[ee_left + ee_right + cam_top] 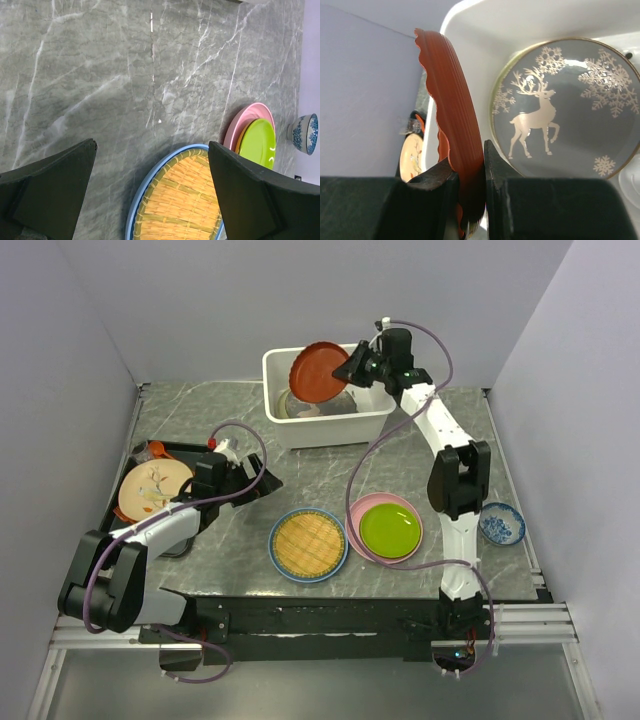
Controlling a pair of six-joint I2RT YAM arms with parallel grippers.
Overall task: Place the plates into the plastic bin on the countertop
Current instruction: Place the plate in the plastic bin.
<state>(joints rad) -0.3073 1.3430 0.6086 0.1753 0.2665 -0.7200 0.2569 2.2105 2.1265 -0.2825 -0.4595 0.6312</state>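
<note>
A scalloped red round plate [318, 370] is pinched at its rim by the right pincer [352, 368], edge-up above the white rectangular plastic bin [330, 430]. Left of the bin, the left pincer [151, 147] is held spread over bare marble-look tabletop [100, 75].

Plain lilac-grey walls [300, 290] L, R & back, soft even light, alu rail [530, 620] at near edge, grey floor [330, 695] below

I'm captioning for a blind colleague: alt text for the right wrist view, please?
The right gripper clamps a red plate on edge; beyond it, a grey plate with a reindeer and snowflakes lies in the white plastic bin.
</note>
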